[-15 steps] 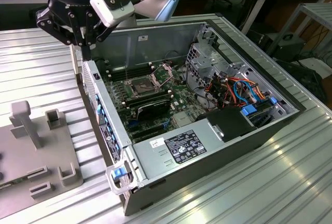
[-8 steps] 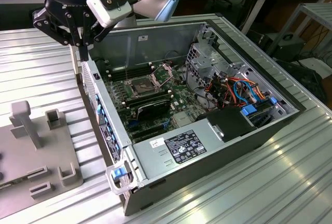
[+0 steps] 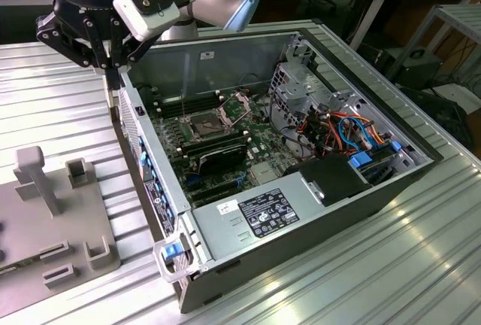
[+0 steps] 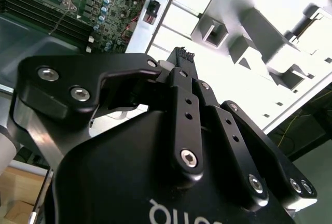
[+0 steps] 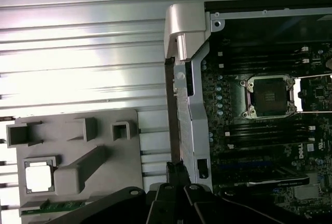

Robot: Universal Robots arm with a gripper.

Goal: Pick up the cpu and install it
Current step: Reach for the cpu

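Observation:
The cpu [image 5: 40,176] is a small bright silvery square lying in a square recess of the grey holder block [image 5: 104,146] on the ribbed table, outside the computer case. In the first wrist view my gripper [image 5: 178,168] hangs between the block and the case's side wall, well away from the cpu. Its fingers [image 4: 184,58] are pressed together and shut on nothing. The exterior view has the gripper [image 3: 113,88] just outside the case's far corner, at that view's left. The motherboard's socket [image 3: 207,123] stands open and bare, its metal frame [image 3: 239,104] tilted up.
The open computer case [image 3: 248,212] holds a black card [image 3: 222,158], memory slots, cables [image 3: 338,129] and a power supply. Upright posts [image 3: 37,178] rise from the grey holder block. The case wall [image 5: 179,94] stands close beside the fingers. Ribbed metal table all around.

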